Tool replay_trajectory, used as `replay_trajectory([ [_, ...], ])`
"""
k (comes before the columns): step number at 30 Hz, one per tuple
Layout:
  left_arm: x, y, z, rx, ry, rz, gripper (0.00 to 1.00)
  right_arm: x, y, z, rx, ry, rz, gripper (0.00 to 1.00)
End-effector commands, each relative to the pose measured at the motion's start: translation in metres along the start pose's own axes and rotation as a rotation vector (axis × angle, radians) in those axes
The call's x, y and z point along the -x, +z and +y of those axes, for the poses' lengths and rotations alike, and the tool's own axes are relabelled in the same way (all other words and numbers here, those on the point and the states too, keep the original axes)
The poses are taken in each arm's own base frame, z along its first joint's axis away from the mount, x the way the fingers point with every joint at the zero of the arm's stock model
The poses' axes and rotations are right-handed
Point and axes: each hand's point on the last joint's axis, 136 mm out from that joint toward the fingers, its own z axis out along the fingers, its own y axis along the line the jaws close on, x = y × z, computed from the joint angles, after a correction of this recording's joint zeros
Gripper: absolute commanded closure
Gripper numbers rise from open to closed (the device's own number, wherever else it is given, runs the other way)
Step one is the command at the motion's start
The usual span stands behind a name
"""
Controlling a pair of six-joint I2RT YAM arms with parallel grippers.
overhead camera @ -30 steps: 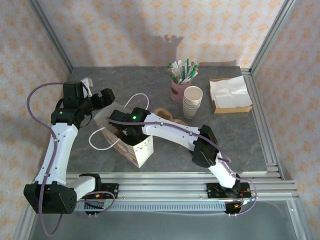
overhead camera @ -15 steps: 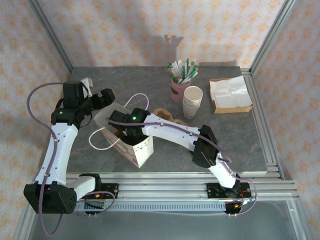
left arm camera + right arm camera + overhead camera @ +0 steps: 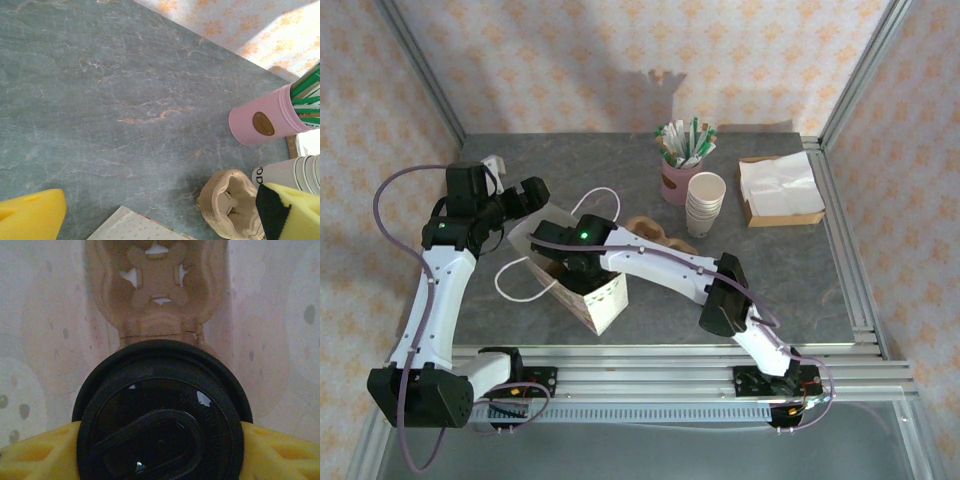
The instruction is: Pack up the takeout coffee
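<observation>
The takeout coffee (image 3: 160, 415) shows its round black lid from above, and my right gripper (image 3: 160, 446) is opening around it, a yellow finger (image 3: 35, 452) at each side. It stands inside the patterned paper bag (image 3: 602, 300), in a brown cardboard cup carrier (image 3: 157, 285) on the bag's floor. In the top view the right wrist (image 3: 582, 240) reaches into the bag's mouth and hides the cup. My left gripper (image 3: 525, 195) stands open above the bag's far left rim, and the bag's edge (image 3: 130, 225) lies below its fingers.
Behind the bag lies another cardboard carrier (image 3: 655, 232). A pink cup of straws and sticks (image 3: 680, 175), a stack of white paper cups (image 3: 705, 205) and a tray of napkins (image 3: 778, 190) stand at the back right. The bag's string handles (image 3: 515, 285) loop onto the table.
The right arm has barely moved in the bag with the coffee. The left arm has stayed put.
</observation>
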Motion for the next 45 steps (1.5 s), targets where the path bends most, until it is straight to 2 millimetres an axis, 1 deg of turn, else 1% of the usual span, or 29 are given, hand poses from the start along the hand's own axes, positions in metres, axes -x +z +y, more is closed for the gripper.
replay_trajectory([
  [1, 0.004, -0.01, 0.001, 0.017, 0.026, -0.021, 0.01, 0.001, -0.006, -0.007, -0.049, 0.002, -0.004, 0.28],
  [7, 0.004, -0.009, 0.001, 0.013, 0.027, -0.02, 0.01, 0.006, -0.018, -0.007, -0.042, 0.006, -0.033, 0.25],
  [10, 0.004, -0.009, 0.001, 0.013, 0.024, -0.018, 0.01, 0.006, -0.02, -0.007, -0.04, 0.003, -0.031, 0.24],
  [13, 0.003, -0.009, 0.002, 0.016, 0.024, -0.017, 0.01, 0.006, -0.02, -0.011, -0.065, 0.003, -0.033, 0.22],
  [21, 0.003, -0.008, 0.002, 0.021, 0.024, -0.016, 0.01, 0.016, -0.037, -0.009, -0.04, 0.017, -0.092, 0.21],
  [25, 0.003, -0.008, 0.002, 0.02, 0.024, -0.014, 0.01, 0.016, -0.044, -0.014, -0.063, 0.016, -0.097, 0.19],
  [30, 0.003, -0.008, 0.003, 0.021, 0.024, -0.013, 0.01, 0.021, -0.066, -0.016, -0.053, 0.025, -0.15, 0.17],
  [40, 0.002, -0.006, 0.004, 0.028, 0.021, -0.009, 0.01, 0.028, -0.125, -0.021, -0.002, 0.05, -0.296, 0.17],
  [45, 0.002, -0.006, 0.005, 0.03, 0.02, -0.007, 0.01, 0.029, -0.145, -0.027, -0.004, 0.061, -0.351, 0.17],
])
